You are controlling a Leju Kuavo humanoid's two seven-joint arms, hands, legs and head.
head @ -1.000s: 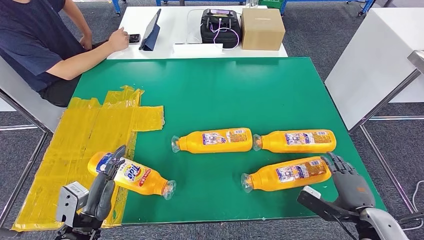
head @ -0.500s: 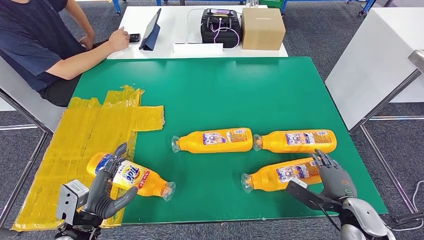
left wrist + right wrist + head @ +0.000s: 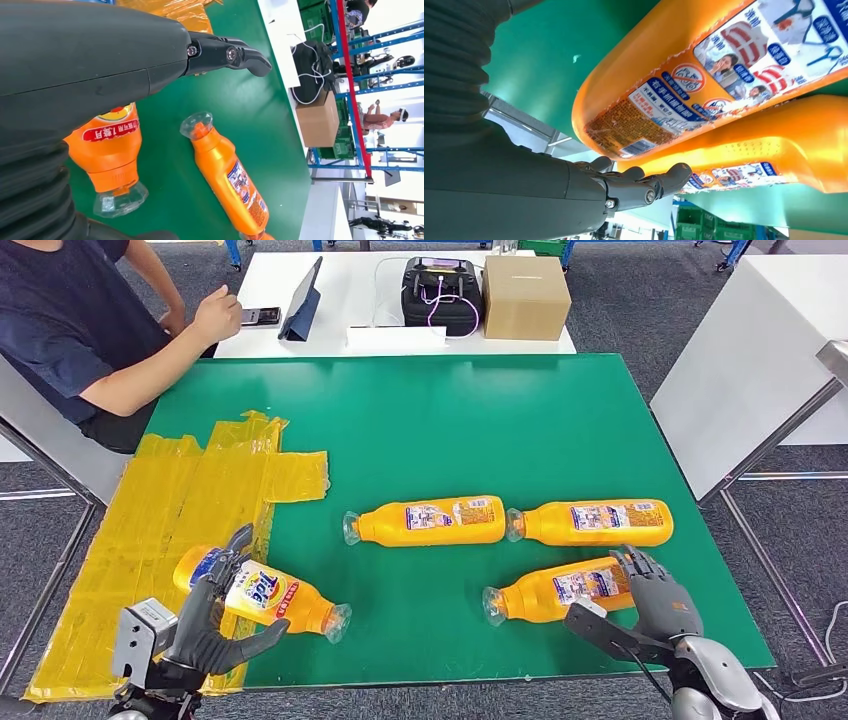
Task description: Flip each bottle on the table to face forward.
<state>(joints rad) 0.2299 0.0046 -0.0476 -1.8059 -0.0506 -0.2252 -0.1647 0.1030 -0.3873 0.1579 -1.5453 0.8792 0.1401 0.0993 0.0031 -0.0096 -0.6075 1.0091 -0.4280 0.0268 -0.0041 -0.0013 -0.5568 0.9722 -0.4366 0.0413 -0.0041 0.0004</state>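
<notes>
Near edge of the green table (image 3: 450,430): left hand (image 3: 205,625), fingers spread, hovers above the front-label bottle (image 3: 262,592); right hand (image 3: 655,605), fingers open, reaches the near-right bottle (image 3: 560,590). Beyond: two back-label bottles (image 3: 430,521) (image 3: 595,522).

floor: grey carpet (image 3: 640,300) | furniture: green table (image 3: 450,430), white desk (image 3: 330,300) behind, white table (image 3: 760,350) right | shelving: blue racks (image 3: 360,75)

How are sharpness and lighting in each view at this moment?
Head view: even light, sharp; the front label of the orange bottle under the left hand is readable. Left wrist view: the left hand is close and dark, the background beyond the table bright. Right wrist view: the orange bottle's back label is crisp.
</notes>
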